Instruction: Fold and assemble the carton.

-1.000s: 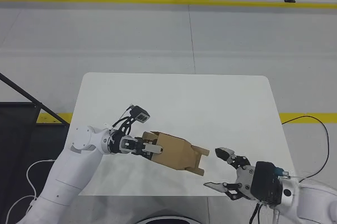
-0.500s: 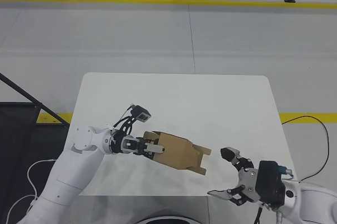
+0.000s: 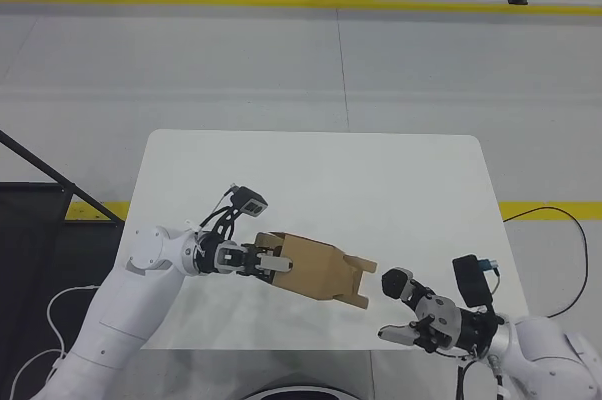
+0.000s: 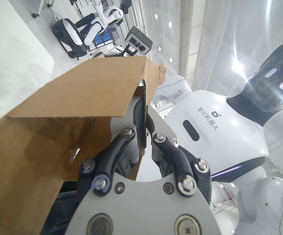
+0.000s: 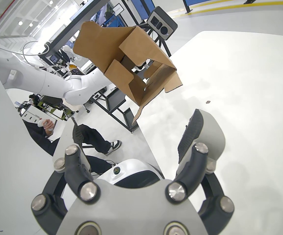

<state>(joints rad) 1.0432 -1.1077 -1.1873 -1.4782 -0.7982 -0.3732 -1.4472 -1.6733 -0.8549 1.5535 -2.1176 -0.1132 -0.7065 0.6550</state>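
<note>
A brown carton [image 3: 316, 268] is held well above the white table [image 3: 381, 180], near its front edge. It is an open tube with loose flaps at both ends. My left gripper [image 3: 268, 263] is shut on the carton's left end, pinching one cardboard wall [image 4: 145, 103] between its fingers [image 4: 139, 113]. My right gripper [image 3: 393, 308] is open and empty, a short way right of the carton's free flaps [image 3: 359, 270]. In the right wrist view the carton [image 5: 141, 47] shows its open end, with the right gripper [image 5: 135, 125] spread below it.
A black stand [image 3: 41, 170] rises at the table's left side. A dark cable [image 3: 571, 250] loops on the floor to the right. A tiny dark speck [image 5: 208, 102] lies on the tabletop. The back and right of the table offer free room.
The right gripper first drew back toward the front edge, then turned its wrist and came closer to the carton's flaps. The left gripper and carton barely shifted.
</note>
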